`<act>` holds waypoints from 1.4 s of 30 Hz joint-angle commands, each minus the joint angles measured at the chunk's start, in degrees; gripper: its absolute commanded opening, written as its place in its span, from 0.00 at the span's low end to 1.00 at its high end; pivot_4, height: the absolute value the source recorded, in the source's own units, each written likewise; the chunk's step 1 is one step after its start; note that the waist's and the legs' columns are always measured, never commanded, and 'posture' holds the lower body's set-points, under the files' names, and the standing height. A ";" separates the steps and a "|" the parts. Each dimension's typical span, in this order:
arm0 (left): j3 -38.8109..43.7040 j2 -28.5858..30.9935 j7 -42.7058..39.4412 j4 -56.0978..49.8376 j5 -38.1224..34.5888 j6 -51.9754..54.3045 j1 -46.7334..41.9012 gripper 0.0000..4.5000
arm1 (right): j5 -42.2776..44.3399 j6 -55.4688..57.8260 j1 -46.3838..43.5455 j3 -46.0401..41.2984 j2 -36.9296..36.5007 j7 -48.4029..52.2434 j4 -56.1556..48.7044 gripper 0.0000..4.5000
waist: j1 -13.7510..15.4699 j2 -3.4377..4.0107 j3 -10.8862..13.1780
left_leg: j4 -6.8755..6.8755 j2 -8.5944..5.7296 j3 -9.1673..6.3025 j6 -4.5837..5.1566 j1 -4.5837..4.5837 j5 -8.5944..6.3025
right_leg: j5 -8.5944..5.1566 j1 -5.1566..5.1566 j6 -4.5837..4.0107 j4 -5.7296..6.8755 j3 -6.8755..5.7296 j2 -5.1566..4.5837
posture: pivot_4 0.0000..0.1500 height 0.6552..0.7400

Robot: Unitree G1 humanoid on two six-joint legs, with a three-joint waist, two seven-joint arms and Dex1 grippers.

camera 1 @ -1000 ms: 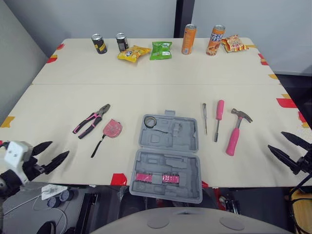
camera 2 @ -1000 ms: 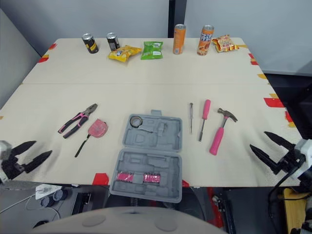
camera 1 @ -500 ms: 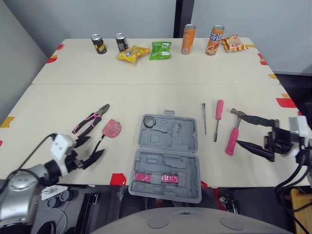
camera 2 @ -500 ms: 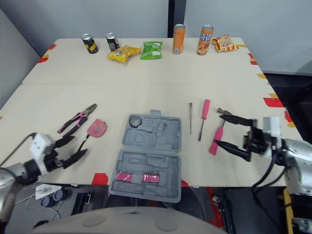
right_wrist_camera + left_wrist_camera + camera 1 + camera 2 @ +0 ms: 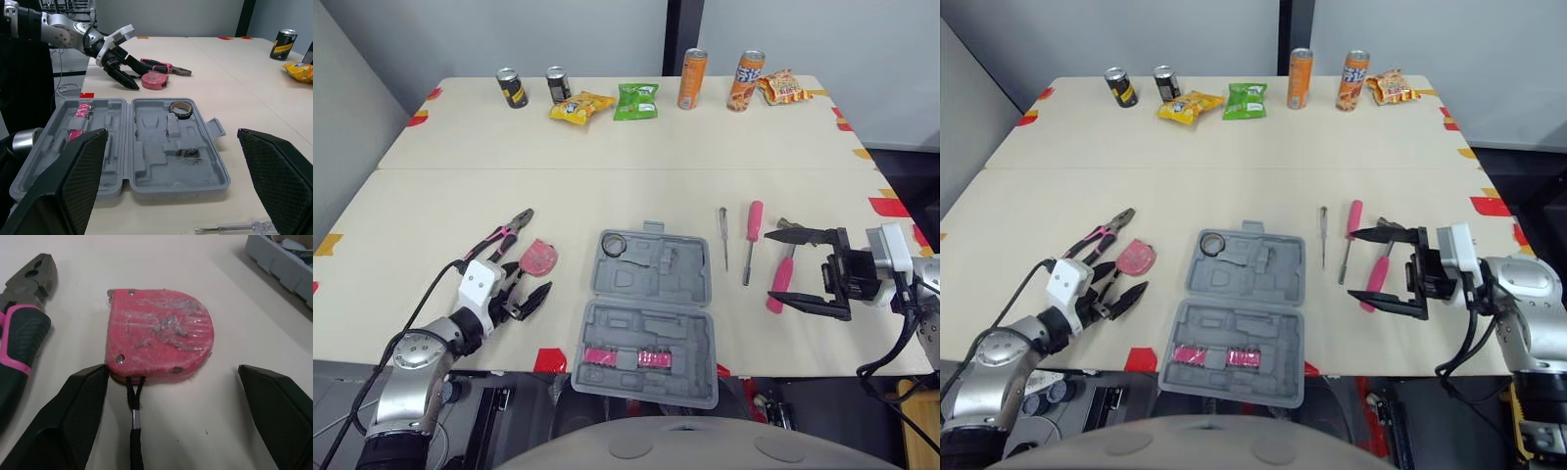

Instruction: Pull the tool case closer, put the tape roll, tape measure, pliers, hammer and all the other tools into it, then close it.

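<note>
I am looking for words and numbers, and I am not finding any that I can read. The dark cans (image 5: 512,87), the orange cans (image 5: 692,78) and the snack bags (image 5: 636,101) at the far side of the table are showing bright labels, but the print is too small for me to tell. The tape measure (image 5: 161,333) is showing some faint raised marks on its pink face, and I cannot make them out either.

tape measure (image 5: 161,335) scuffed pink plastic (ribbed, worn); tool case (image 5: 146,164) matt grey plastic.
</note>
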 commanded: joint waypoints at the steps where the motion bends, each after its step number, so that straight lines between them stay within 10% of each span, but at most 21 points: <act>1: 0.02 0.03 0.59 0.40 0.22 -0.71 0.42 0.82 | 0.52 -1.02 -0.75 -0.66 -0.44 2.09 -0.21 1.00 | 0.08 0.00 0.00 | 0.00 -0.02 0.00 -0.06 0.00 0.02 | 0.01 0.00 0.02 0.00 0.02 0.00 | 1.00 1.00; 11: 0.63 -0.01 1.12 -1.14 -1.11 -0.17 3.39 0.03 | 0.76 -1.22 -0.32 -0.86 -0.04 0.65 -0.95 1.00 | 0.24 0.00 -0.04 | 0.00 -0.05 0.00 -0.43 0.02 -0.03 | 0.08 0.03 0.14 -0.03 0.12 0.00 | 1.00 1.00; 31: -2.50 -2.87 2.55 -13.10 -2.95 3.82 13.07 0.01 | 0.85 0.09 -2.34 0.01 -0.04 0.58 -1.29 1.00 | 0.25 -0.01 -0.07 | 0.01 -0.06 0.05 -0.74 0.04 -0.04 | 0.13 0.06 0.25 -0.14 0.24 0.00 | 1.00 1.00; 42: 3.08 -0.54 -5.43 -14.59 -8.71 -3.96 17.52 0.82 | 1.01 0.82 -2.77 0.34 0.16 0.07 -1.86 1.00 | 0.25 -0.02 -0.07 | 0.00 -0.05 0.05 -0.74 0.05 -0.06 | 0.13 0.07 0.26 -0.15 0.24 0.03 | 1.00 1.00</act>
